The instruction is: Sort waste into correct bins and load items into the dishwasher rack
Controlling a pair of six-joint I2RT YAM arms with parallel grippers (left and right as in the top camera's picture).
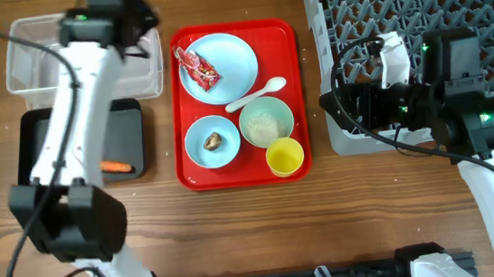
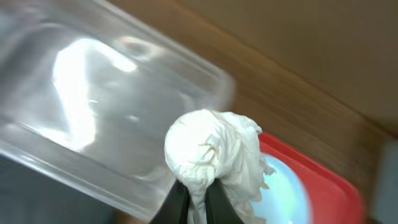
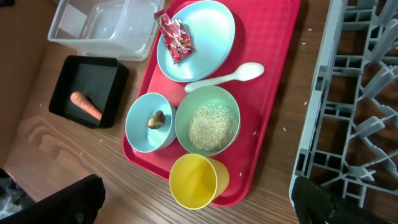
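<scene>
My left gripper [image 2: 198, 199] is shut on the white tissue [image 2: 214, 152] and holds it above the right end of the clear tub [image 1: 30, 59]. The carrot [image 1: 118, 167] lies in the black tray [image 1: 38, 140]. The red wrapper [image 1: 199, 68] lies on the large plate [image 1: 232, 58]. A brown scrap [image 1: 214, 141] sits in the small dish [image 1: 199, 154], and rice fills the green bowl [image 1: 266, 123]. The spoon [image 1: 256, 94] and yellow cup [image 1: 284, 157] are beside them. My right gripper [image 1: 339, 102] is open and empty above the left edge of the rack [image 1: 417, 13].
The plate, dishes, cup and spoon all stand on a flat red serving tray [image 1: 232, 174] in the middle. The rack's front left corner [image 3: 311, 155] is close to my right gripper. Bare wooden table lies along the front.
</scene>
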